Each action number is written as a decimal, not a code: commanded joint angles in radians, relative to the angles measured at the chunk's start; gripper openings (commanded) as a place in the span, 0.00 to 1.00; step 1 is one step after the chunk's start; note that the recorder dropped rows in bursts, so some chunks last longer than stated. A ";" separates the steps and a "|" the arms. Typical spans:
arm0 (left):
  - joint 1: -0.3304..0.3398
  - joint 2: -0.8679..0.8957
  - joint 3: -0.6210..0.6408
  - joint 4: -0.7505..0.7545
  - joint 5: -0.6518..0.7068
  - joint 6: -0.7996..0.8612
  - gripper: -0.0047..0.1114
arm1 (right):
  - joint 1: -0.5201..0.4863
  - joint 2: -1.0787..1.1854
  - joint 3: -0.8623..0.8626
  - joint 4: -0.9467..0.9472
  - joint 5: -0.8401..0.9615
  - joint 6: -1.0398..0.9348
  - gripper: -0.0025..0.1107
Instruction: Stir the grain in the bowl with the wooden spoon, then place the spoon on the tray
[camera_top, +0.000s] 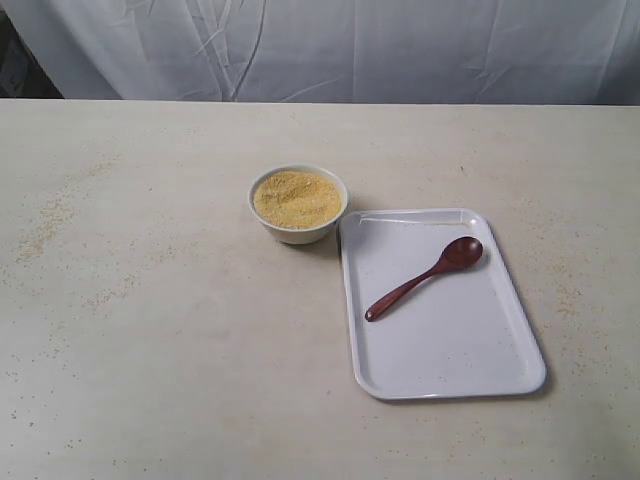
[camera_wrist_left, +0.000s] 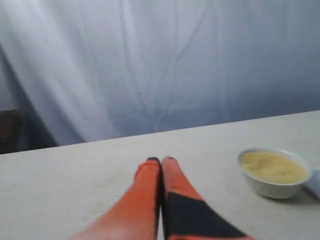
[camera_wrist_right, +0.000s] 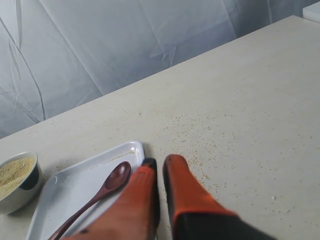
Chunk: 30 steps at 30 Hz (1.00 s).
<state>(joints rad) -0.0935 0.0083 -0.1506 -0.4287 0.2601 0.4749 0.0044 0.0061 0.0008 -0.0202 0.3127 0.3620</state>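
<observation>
plainly, one table (camera_top: 150, 330) bears one white tray (camera_top: 440, 350), one small bowl (camera_top: 298, 237) of grain (camera_top: 297, 198) just beside its far left corner, and one wooden spoon (camera_top: 425, 277) lying diagonally on the tray, round end far right, handle near left, while the left gripper (camera_wrist_left: 160, 161) and right gripper (camera_wrist_right: 161, 162) each show fingers pressed together, empty.

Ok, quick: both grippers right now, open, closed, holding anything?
Left gripper: closed, holding nothing.
Right gripper: closed, holding nothing; the wooden spoon lies on the tray.
</observation>
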 joint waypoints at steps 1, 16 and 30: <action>0.125 -0.008 0.010 0.071 -0.004 -0.001 0.04 | -0.004 -0.006 -0.001 -0.002 -0.009 -0.004 0.10; 0.121 -0.008 0.151 0.429 -0.136 -0.464 0.04 | -0.004 -0.006 -0.001 0.005 -0.009 -0.004 0.10; 0.121 -0.008 0.151 0.429 -0.063 -0.429 0.04 | -0.004 -0.006 -0.001 0.005 -0.009 -0.004 0.10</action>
<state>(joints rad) 0.0315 0.0047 -0.0042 0.0000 0.1940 0.0437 0.0044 0.0061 0.0008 -0.0155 0.3127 0.3620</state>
